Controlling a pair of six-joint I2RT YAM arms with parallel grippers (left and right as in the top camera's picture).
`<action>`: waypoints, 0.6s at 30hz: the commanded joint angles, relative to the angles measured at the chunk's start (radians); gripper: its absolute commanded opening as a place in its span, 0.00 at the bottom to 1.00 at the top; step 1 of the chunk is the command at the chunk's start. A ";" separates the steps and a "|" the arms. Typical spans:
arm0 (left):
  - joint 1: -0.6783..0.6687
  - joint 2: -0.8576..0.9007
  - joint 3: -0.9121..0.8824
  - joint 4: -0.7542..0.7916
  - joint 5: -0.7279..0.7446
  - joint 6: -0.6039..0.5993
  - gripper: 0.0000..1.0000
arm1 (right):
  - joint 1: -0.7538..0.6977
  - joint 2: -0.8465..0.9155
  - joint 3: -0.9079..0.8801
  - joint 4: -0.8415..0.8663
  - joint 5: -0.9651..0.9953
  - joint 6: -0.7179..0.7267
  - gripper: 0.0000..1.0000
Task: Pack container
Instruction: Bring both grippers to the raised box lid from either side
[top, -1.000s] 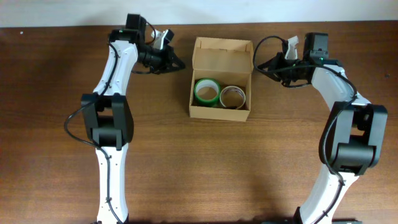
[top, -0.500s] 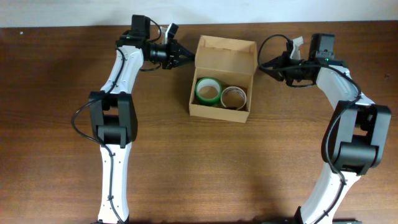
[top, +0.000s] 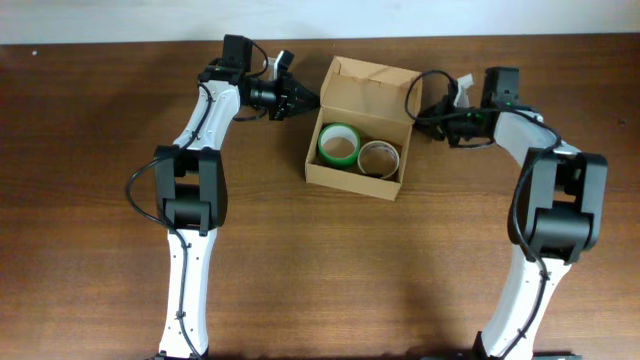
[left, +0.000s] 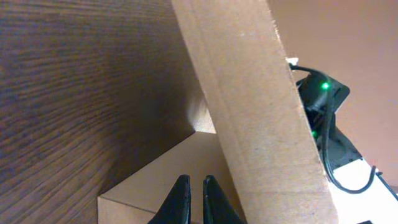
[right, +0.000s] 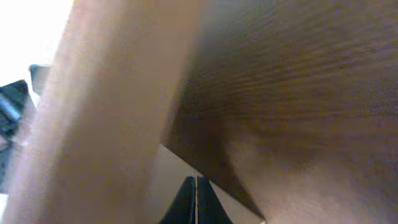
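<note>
At far side of counter (top: 100, 200), left end effector (top: 303, 98) and right end effector (top: 425, 108), both pressed together, flank raised lid (top: 365, 80) of box (top: 350, 183). Tip lid forward evenly; avoid shoving box.

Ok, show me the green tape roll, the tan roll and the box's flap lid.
green tape roll (top: 326, 152), overhead view, left side of its ring.
tan roll (top: 379, 168), overhead view, near edge of its ring.
flap lid (top: 368, 85), overhead view, middle of its inner face.
</note>
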 joint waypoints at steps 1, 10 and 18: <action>0.000 0.007 0.001 0.016 0.014 -0.009 0.08 | 0.018 0.006 -0.002 0.063 -0.043 0.002 0.04; -0.005 0.007 0.001 0.215 0.115 -0.076 0.08 | 0.019 0.006 -0.002 0.229 -0.158 0.043 0.04; -0.002 0.007 0.001 0.537 0.283 -0.268 0.07 | 0.020 0.005 -0.002 0.266 -0.265 0.042 0.04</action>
